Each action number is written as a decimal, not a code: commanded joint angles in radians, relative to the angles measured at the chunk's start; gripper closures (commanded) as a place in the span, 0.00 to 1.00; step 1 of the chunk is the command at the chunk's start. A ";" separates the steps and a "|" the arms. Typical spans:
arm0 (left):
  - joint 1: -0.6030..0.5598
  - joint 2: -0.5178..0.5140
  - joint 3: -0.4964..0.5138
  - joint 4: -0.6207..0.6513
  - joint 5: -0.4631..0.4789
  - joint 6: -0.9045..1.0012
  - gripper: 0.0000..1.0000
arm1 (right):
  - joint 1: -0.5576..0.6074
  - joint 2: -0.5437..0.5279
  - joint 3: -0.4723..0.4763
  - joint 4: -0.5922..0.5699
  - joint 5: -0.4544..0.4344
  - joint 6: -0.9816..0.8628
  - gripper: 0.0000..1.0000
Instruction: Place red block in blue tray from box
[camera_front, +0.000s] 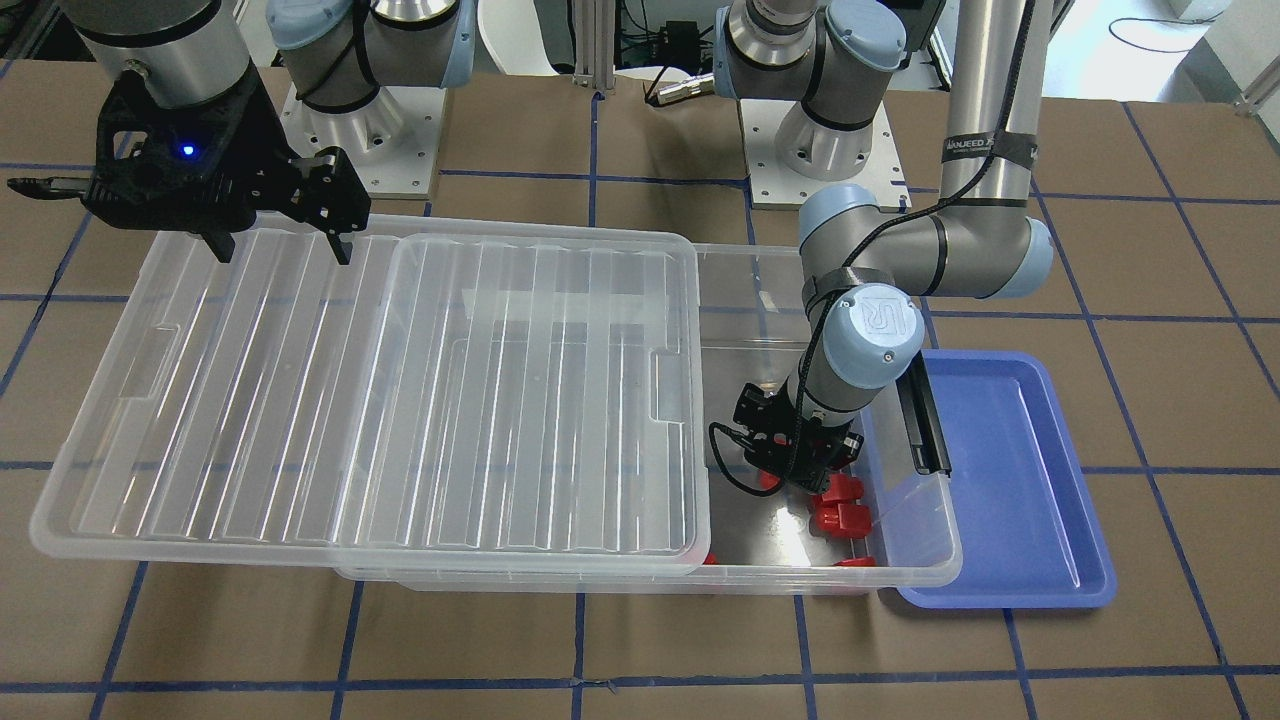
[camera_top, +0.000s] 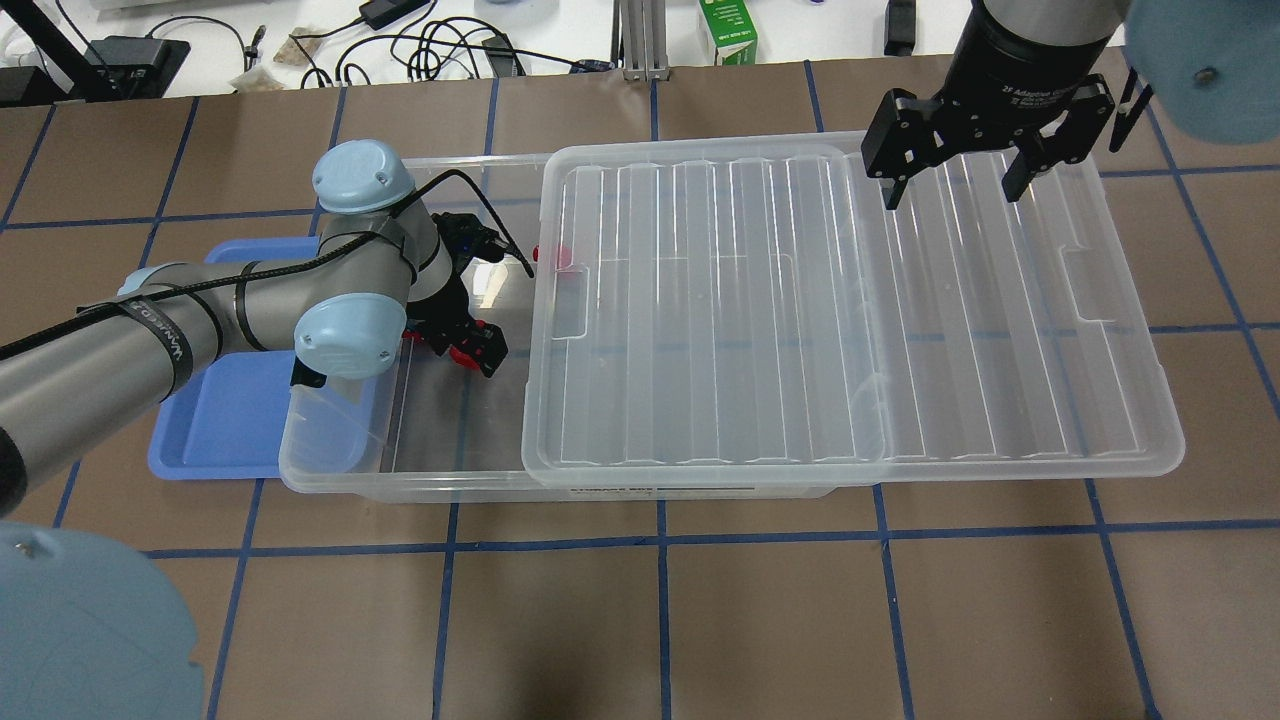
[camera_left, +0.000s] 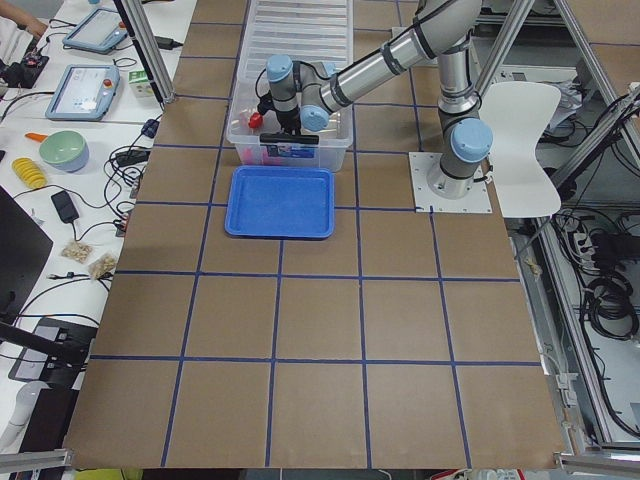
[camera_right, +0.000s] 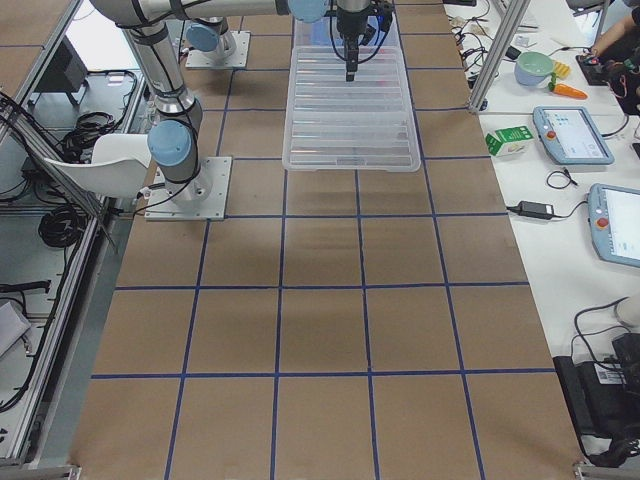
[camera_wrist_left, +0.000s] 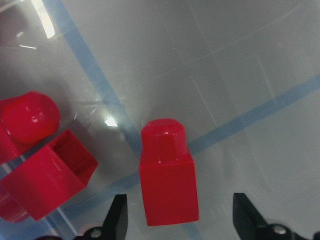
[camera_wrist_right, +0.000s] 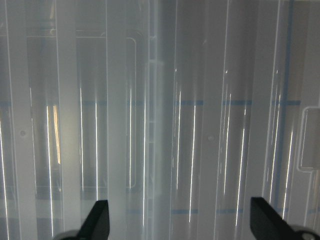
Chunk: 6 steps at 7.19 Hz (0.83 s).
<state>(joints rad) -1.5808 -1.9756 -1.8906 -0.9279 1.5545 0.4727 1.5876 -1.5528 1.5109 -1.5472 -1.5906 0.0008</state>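
Note:
The clear box (camera_front: 760, 290) stands in mid-table with its ribbed lid (camera_front: 400, 390) slid aside, so the end by the blue tray (camera_front: 1010, 500) is uncovered. Several red blocks (camera_front: 838, 505) lie on the box floor there. My left gripper (camera_front: 800, 470) reaches down into the box and is open. In the left wrist view its fingers (camera_wrist_left: 117, 217) stand on either side of one red block (camera_wrist_left: 167, 175) without touching it. My right gripper (camera_front: 283, 252) is open and empty above the far end of the lid, which fills the right wrist view (camera_wrist_right: 160, 120).
Two more red blocks (camera_wrist_left: 47, 180) lie close to the left of the straddled one. The box's black latch (camera_front: 925, 420) hangs at the end beside the tray. The tray (camera_top: 220, 420) touches the box and holds nothing. The lid overhangs the box toward my right.

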 joint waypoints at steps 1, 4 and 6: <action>-0.001 -0.011 0.001 0.017 -0.001 0.003 0.71 | 0.000 -0.032 0.038 -0.010 0.001 -0.013 0.00; -0.001 0.013 0.025 0.006 0.006 -0.008 1.00 | 0.000 -0.026 0.029 -0.008 0.011 -0.015 0.00; -0.005 0.055 0.117 -0.111 0.010 -0.026 1.00 | -0.001 -0.024 0.028 -0.016 0.012 -0.012 0.00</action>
<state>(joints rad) -1.5860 -1.9467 -1.8320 -0.9663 1.5602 0.4543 1.5875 -1.5783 1.5392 -1.5583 -1.5799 -0.0131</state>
